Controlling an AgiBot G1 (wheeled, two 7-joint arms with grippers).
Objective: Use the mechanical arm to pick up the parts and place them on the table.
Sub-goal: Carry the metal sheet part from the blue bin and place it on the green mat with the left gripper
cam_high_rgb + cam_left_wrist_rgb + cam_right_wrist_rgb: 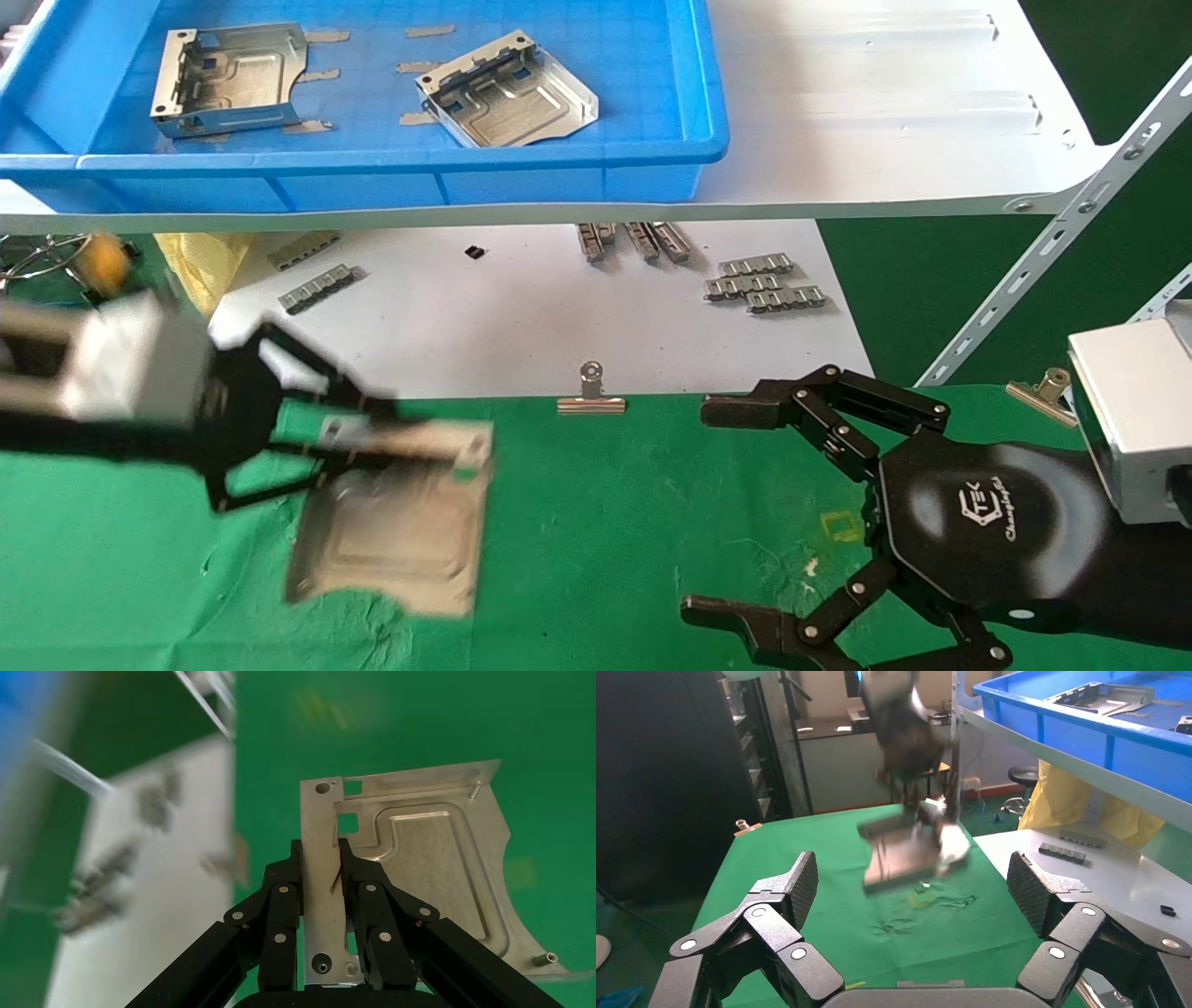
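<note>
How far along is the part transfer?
Nothing is set down on the green table yet. In hand: the left gripper is shut on the rim of one metal part, carrying it over the cloth. Left: two more parts lie in the blue bin on the white shelf. The right gripper is open and empty over the table's right side.

Green table [605,522] bare between both end effectors; white shelf board [838,140] beyond far edge; clip [590,391] there.
</note>
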